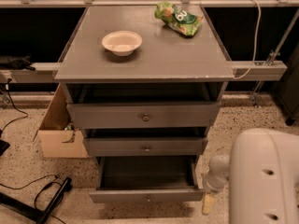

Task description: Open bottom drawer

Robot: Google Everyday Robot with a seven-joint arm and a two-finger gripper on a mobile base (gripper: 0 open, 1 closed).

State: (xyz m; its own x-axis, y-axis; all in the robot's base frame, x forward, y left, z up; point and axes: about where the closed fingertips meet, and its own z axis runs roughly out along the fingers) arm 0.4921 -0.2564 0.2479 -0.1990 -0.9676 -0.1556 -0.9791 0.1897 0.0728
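The bottom drawer [147, 196] is the lowest grey drawer of the cabinet. It stands pulled out, its dark inside [147, 171] shows, and its slim front has a small round knob. My gripper [209, 202] hangs low near the floor, just right of the drawer's right front corner. It hangs below a white wrist joint [217, 171]. My white arm [266, 176] fills the lower right corner and hides the floor there.
The middle drawer [145, 147] and top drawer [145, 115] stick out slightly. A white bowl [122, 42] and a green snack bag [180, 17] lie on the cabinet top [154, 59]. A cardboard box [58, 134] stands left of the cabinet, and cables [46, 197] lie on the floor.
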